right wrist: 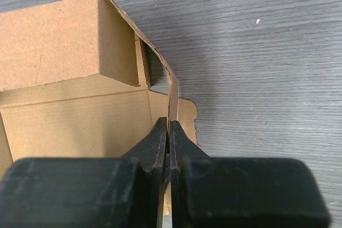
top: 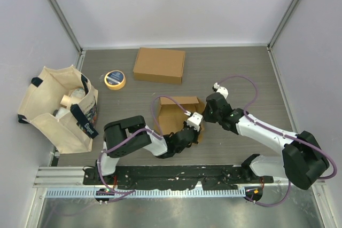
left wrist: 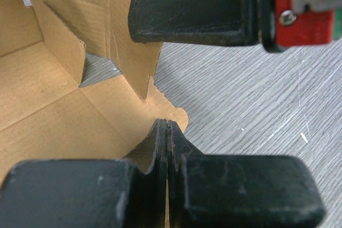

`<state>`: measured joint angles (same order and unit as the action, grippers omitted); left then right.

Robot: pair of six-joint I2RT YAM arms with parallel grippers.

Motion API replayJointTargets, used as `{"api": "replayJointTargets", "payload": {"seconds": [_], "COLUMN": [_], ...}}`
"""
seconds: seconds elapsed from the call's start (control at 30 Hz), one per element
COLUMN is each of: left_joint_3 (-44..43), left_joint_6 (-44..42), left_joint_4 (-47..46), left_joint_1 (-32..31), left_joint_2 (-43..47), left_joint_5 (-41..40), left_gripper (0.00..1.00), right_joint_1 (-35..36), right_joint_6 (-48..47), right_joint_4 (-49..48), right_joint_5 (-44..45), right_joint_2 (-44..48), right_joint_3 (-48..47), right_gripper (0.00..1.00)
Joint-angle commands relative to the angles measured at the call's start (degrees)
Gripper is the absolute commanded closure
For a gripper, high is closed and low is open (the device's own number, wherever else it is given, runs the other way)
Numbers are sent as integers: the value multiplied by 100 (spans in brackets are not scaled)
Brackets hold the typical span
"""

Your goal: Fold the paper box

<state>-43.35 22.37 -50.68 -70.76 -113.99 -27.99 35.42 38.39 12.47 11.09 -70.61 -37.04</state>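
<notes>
**A:** Where's the box [top: 173, 115]?

**B:** It's half-raised on the table [right wrist: 267, 52], right at both tools. The left gripper [left wrist: 166, 132] is shut on nothing, just over a low flap. The right gripper [right wrist: 169, 129] is nipped on the side wall that runs straight ahead of it.

**A:** What worries you?

**B:** Only the right gripper seems to pinch the side, with the left close by. If the right one pulls too hard, I'd expect the card to tear or slip free. The right tool's body also hangs just ahead of the left one, so a bump looks possible.

**A:** Any room to move?

**B:** There's bare table to the right of each tool, and the box's floor and standing walls to the left. The tape [top: 115, 79] and the second box [top: 159, 65] lie well beyond.
</notes>
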Motion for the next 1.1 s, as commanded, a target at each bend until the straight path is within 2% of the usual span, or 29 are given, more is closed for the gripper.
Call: {"api": "replayJointTargets", "payload": {"seconds": [0.0,0.03,0.1,0.13,0.2,0.23,0.33,0.5,0.57,0.63,0.77,0.8,0.83,0.9,0.97,1.07], "left_joint_3": [266,362,441,477,494,495,433,319,266,345,950,1256,1407,1592,1628,1690], "left_joint_6": [-154,-180,-312,-382,-637,-733,-1102,-1664,-1710,-1640,-1341,-1288,-1131,-937,-700,-402], "left_joint_4": [-389,-434,-548,-557,-653,-689,-935,-1629,-1647,-1674,-1534,-1446,-1289,-280,816,1653], "left_joint_1": [19,19,19,19,10,18,19,19,19,19,19,10,18,19,27,176], "left_joint_2": [263,429,571,693,764,782,712,308,264,377,1176,1726,2062,2782,3645,4218], "left_joint_5": [-75,-110,-224,-286,-488,-549,-813,-1164,-1314,-1385,-902,-823,-683,-716,-1206,-1910], "left_gripper": [94,85,77,68,59,50,40,34,35,41,41,40,39,40,40,37], "right_joint_1": [219,255,307,351,395,404,413,413,413,413,404,404,396,361,325,264], "right_joint_6": [493,503,564,590,625,687,801,881,863,819,285,-135,-365,-1031,-1412,-1992], "right_joint_4": [80,106,247,326,440,562,652,669,686,739,783,801,792,810,889,854], "right_joint_5": [569,604,666,675,745,754,649,526,482,499,456,412,342,148,121,86], "right_joint_2": [47,39,-32,-58,-137,-163,-173,-164,-190,-225,-243,-243,-199,-155,-59,64], "right_joint_3": [-260,-321,-400,-470,-602,-664,-761,-840,-884,-911,-990,-1016,-999,-946,-850,-735], "right_gripper": [93,93,93,93,93,93,93,93,93,93,96,97,99,99,99,99]}}
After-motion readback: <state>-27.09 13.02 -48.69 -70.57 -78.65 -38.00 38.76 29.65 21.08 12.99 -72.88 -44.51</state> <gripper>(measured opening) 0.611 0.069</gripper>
